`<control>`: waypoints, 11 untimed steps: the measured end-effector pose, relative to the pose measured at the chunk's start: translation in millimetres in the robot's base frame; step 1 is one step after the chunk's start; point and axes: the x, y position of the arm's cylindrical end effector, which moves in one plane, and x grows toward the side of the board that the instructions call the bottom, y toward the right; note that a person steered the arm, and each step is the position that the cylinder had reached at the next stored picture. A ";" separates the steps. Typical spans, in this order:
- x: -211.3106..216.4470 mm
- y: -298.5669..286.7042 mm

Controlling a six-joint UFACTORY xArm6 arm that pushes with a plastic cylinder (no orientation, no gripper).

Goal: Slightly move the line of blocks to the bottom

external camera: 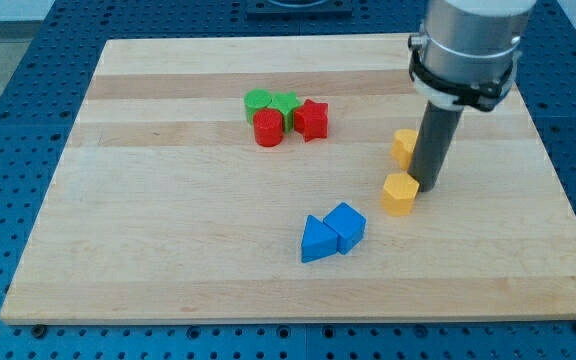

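Light wooden board (168, 250) on blue perforated table (8, 60). Near board's top edge, tight cluster: green cylinder (258, 100), green block (286, 103), red cylinder (267, 128), red star-shaped block (311, 119).

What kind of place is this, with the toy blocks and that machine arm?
Probably a robotics lab test bench. A wooden board sits on a blue perforated table, and my tip, beside the yellow blocks, pushes them about.

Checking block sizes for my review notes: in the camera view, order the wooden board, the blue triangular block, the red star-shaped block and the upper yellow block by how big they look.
1. Wooden board, by far the largest.
2. Blue triangular block.
3. Red star-shaped block, close to the blue one; it lies farther up the view, so unsure.
4. Upper yellow block, partly hidden behind the rod; my tip is beside it.
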 end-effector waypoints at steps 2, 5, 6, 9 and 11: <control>42.5 -13.3; 43.6 0.0; 19.2 15.5; 15.9 -41.3; 22.5 -42.1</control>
